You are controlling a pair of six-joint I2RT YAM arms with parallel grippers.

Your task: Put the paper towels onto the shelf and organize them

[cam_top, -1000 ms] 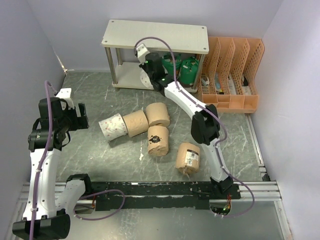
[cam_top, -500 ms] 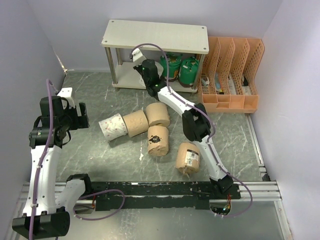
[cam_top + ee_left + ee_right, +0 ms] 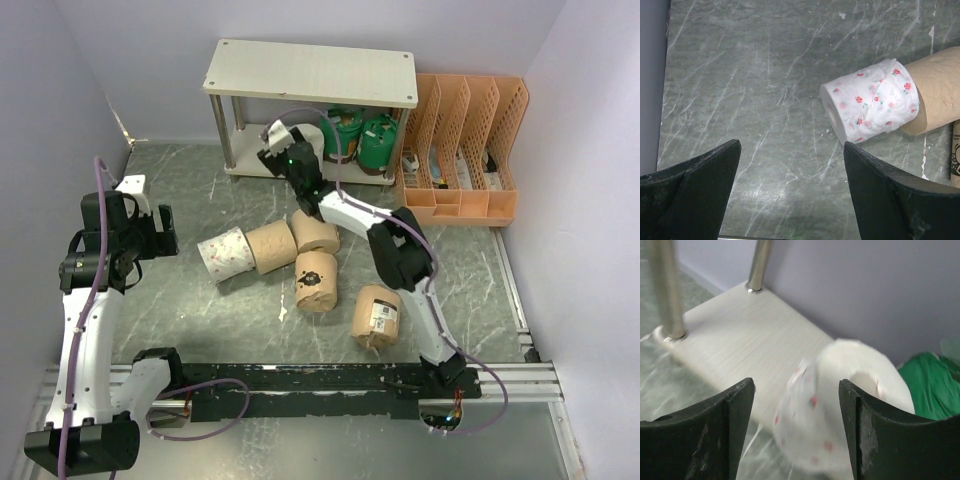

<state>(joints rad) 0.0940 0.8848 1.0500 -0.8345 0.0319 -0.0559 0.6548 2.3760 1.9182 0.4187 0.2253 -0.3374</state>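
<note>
Two white rolls printed with small red flowers are showing. One patterned roll, blurred, is standing on the shelf's cream lower board just beyond the right jaws, which are standing apart and gripping nothing; a green-wrapped roll is sitting beside it, to their right. The other patterned roll is lying on the grey desk ahead-right of the left jaws, touching a tan roll; those jaws are gaping wide, empty.

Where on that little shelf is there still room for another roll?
The top board is wholly bare. The lower board is free on its left side. Its right end is crowded: two green rolls, with a flowered roll right beside them.
</note>
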